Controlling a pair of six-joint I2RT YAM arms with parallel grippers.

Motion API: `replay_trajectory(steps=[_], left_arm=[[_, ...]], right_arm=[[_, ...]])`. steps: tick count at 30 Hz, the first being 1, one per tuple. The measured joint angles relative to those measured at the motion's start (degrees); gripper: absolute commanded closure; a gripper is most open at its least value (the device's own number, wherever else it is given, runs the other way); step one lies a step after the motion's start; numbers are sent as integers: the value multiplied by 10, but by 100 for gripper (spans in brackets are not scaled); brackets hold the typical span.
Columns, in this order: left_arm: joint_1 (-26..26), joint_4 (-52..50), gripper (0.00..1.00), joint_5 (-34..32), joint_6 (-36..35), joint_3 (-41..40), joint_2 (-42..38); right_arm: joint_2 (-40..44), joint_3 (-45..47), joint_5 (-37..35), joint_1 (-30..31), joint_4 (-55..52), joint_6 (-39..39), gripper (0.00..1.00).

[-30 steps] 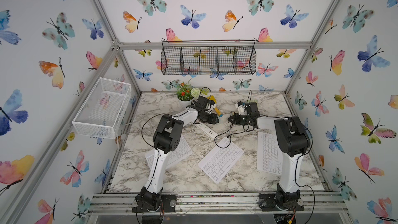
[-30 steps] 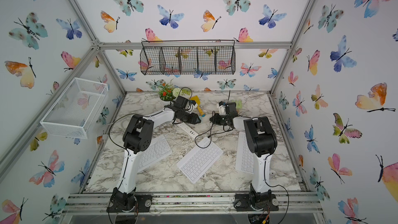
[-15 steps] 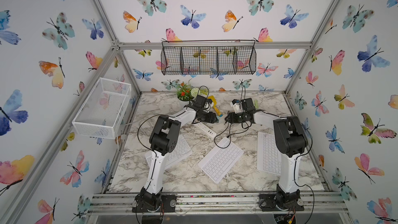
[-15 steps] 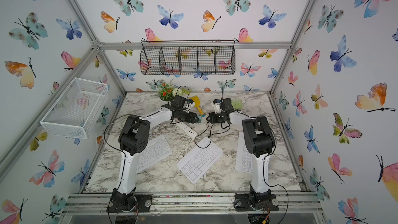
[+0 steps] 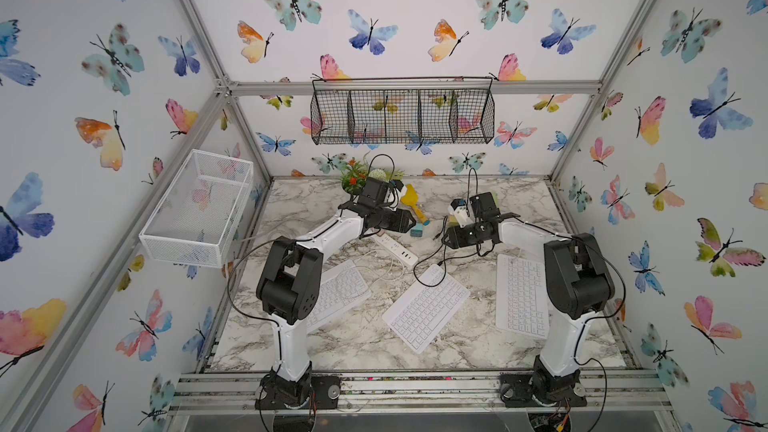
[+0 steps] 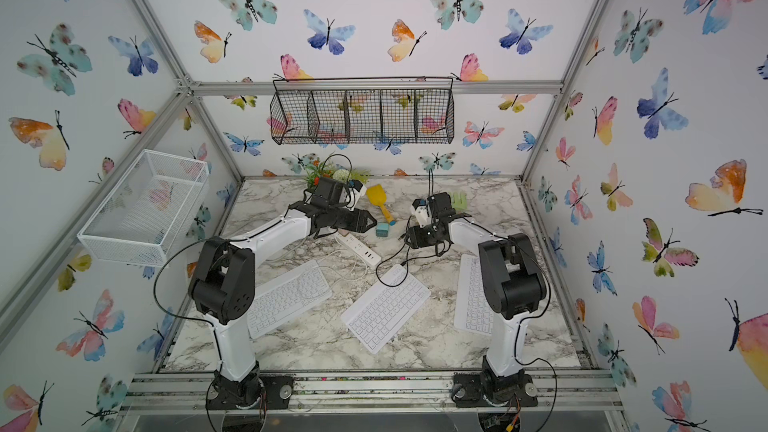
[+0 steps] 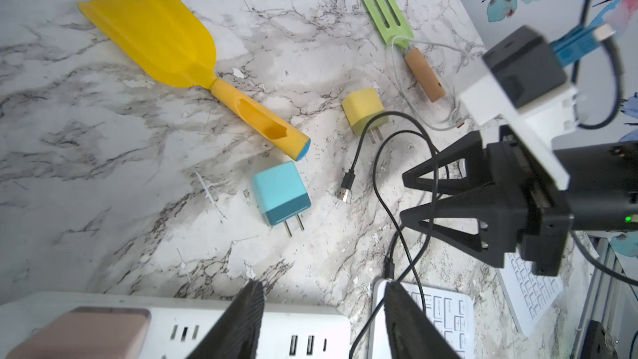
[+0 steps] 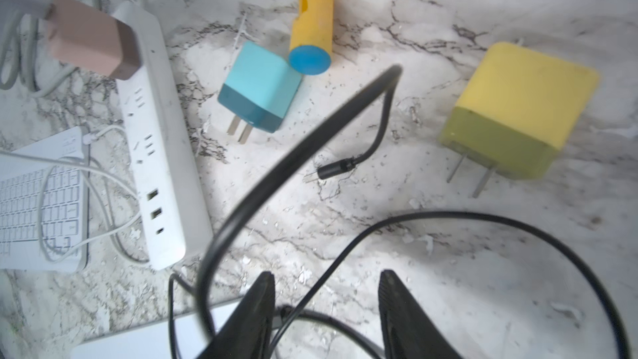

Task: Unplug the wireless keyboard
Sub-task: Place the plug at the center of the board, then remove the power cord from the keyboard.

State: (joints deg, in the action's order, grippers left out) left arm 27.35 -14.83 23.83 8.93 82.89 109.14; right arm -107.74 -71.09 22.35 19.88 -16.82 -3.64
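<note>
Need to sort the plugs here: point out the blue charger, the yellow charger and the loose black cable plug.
blue charger (image 7: 280,188): left wrist view, middle of its light upper face.
yellow charger (image 8: 521,105): right wrist view, middle of its body.
black cable plug (image 7: 347,183): left wrist view, on the plug's black housing.

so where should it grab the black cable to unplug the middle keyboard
Probably the stiff black plug at the middle keyboard's rear edge, not the loose cable. Come from above, jaws either side: it lies flat, pointing straight out of the edge.
</note>
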Motion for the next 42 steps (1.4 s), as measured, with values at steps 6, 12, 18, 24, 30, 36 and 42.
replay_trajectory(steps=[6, 12, 18, 24, 30, 36, 42], left_arm=[[24, -18, 52, -6, -21, -71, -28], [70, -32, 54, -10, -26, -143, -59], [99, -36, 54, -14, -13, -195, -112], [104, -37, 56, -15, -3, -227, -140], [137, -17, 67, -11, 24, -276, -141], [169, -2, 63, -28, 42, -291, -133], [170, 9, 66, -31, 45, -285, -113]], right_arm=[[38, 24, -36, 0, -21, 3, 48], [67, 66, -61, 0, -48, 3, 54], [108, 118, -59, 0, -48, -20, 53], [169, 152, -13, 0, -30, -54, 51], [183, 158, 51, 0, -26, -64, 51], [187, 165, 89, 0, -33, -72, 53], [186, 174, 100, 0, -32, -85, 59]])
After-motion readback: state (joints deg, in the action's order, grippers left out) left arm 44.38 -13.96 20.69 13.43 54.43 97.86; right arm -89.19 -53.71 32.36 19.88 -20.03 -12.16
